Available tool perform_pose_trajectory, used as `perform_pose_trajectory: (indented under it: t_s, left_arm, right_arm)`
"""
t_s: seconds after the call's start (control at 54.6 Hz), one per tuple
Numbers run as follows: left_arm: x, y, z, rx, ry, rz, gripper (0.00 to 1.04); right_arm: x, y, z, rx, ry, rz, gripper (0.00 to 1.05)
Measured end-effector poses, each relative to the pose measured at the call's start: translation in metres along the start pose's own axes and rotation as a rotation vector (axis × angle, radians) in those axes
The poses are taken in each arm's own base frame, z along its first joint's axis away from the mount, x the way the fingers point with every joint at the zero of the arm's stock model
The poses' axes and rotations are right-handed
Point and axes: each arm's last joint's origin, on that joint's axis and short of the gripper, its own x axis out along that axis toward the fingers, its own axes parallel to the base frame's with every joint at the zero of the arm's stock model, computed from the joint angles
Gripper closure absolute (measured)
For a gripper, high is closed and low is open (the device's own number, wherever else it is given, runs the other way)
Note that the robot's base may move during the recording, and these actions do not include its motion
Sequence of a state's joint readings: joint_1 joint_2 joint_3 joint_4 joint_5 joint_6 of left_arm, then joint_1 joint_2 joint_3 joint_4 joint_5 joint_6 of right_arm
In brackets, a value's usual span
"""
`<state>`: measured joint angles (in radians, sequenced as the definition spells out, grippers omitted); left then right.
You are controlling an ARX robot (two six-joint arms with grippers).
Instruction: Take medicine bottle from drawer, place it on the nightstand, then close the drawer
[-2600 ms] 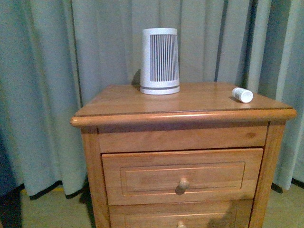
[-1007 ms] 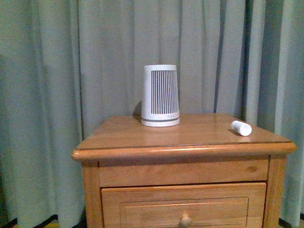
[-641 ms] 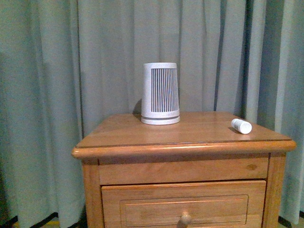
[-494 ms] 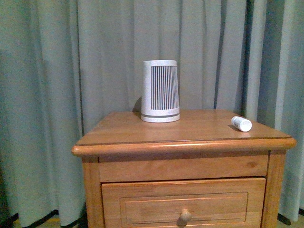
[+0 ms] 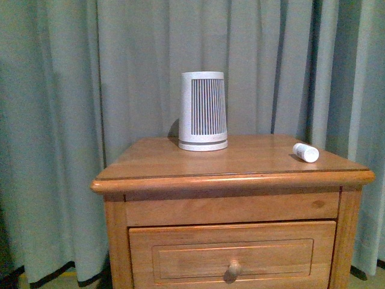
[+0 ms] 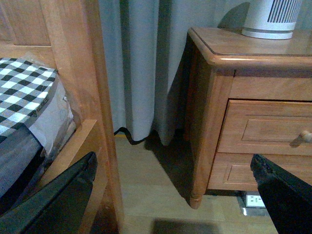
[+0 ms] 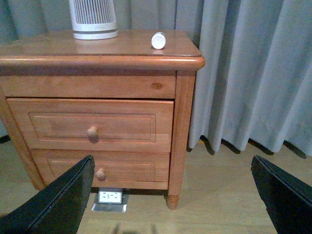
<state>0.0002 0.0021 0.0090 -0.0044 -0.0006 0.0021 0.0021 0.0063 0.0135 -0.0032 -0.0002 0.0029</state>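
Observation:
The medicine bottle point(image 5: 305, 152) lies on its side at the right end of the nightstand point(image 5: 240, 164) top, and its cap end faces the right wrist view point(image 7: 158, 40). The drawer point(image 5: 180, 242) under the top is shut, its round knob point(image 5: 233, 269) in the middle. My right gripper point(image 7: 171, 163) hangs open in front of the nightstand point(image 7: 97, 54), low and well away from the drawer point(image 7: 58, 124). My left gripper point(image 6: 173, 165) is open above the floor to the left of the nightstand point(image 6: 219, 53). Neither gripper holds anything, and neither shows in the front view.
A tall white ribbed device point(image 5: 203, 111) stands at the back of the top. Grey curtains point(image 5: 60, 120) hang behind. A wooden bed post point(image 6: 73, 73) and checked bedding point(image 6: 24, 92) lie left of the left gripper. A lower drawer point(image 7: 122, 170) and a floor socket point(image 7: 109, 196) sit below.
Only the front view's framing shifted: the nightstand sank in the picture, then rose a little. The bottle and the ribbed device kept their places on the top.

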Motion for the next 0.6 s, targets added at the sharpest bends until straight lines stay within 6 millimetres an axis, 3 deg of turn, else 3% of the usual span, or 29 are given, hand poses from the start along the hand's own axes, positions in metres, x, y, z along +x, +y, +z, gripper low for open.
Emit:
perform_pose_trajectory:
  t_s: [0.604]
  left_arm:
    - [0.0000,0.0000,0.0000,0.000,0.000,0.000,0.07]
  right_arm:
    - [0.0000,0.0000,0.0000,0.000,0.000,0.000,0.07]
